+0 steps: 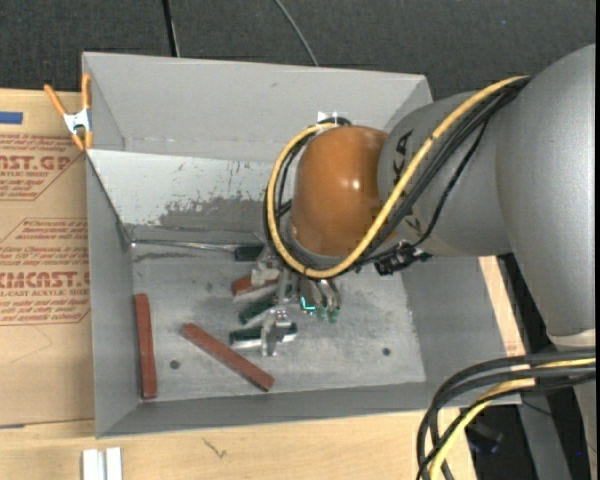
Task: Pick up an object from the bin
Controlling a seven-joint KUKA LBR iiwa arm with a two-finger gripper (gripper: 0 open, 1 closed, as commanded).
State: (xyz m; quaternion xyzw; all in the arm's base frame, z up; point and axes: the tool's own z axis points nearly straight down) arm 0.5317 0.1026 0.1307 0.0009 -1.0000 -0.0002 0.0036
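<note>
The grey arm (pixel 540 168) reached in from the right and bent steeply over the bin (pixel 180 98), probably so the wrist could point straight down at the floor rather than scrape the sloped walls. Its orange cover (pixel 335 188), ringed by yellow cables (pixel 280 183), hung over the middle of the bin and hid much of what lay under it.

On the floor, one long brown bar (pixel 143 346) lay flat along the left wall, well apart from the wrist. A second brown bar (pixel 227 356) lay slanted across the front of the floor, with its lower end nearer the tool. Both sat too close to a wall or too far aside to be the likely target.

The tool (pixel 273 333) was low, just above or on the floor near the middle, among a few small loose things. Whether it was apart or together could not be told, as its own metal parts blended with the clutter. A small dark piece (pixel 250 314) lay just beside it on the left, and a small reddish piece (pixel 245 286) lay near, a little farther back. Judging by that placement, the dark piece seemed the thing it stood over. Nothing could be seen held in the tool.
</note>
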